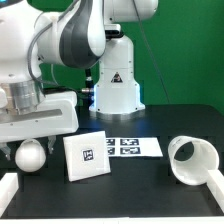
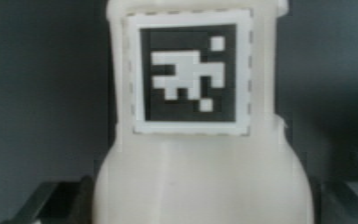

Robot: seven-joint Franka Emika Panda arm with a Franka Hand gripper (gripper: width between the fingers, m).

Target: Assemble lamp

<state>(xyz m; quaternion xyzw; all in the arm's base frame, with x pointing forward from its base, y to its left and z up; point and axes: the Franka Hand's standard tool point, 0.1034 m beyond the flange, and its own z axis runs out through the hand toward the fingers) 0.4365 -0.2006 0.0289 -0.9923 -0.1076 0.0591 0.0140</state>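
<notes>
The white bulb (image 2: 194, 170) fills the wrist view, its black-and-white tag facing the camera. My gripper (image 2: 194, 208) is shut on its wide body, with a dark finger (image 2: 48, 203) against each side. In the exterior view the gripper (image 1: 32, 140) is at the left and the bulb's round head (image 1: 30, 156) shows just under it, low over the table. The square base (image 1: 90, 156) stands just to the exterior view's right of the bulb, tag forward. The cone shade (image 1: 190, 160) lies on its side at the far right, its open mouth facing the front right.
The marker board (image 1: 135, 147) lies flat behind the base. The arm's white pedestal (image 1: 117, 85) stands at the back centre. White rails (image 1: 8, 185) edge the black table at the front left and right corners.
</notes>
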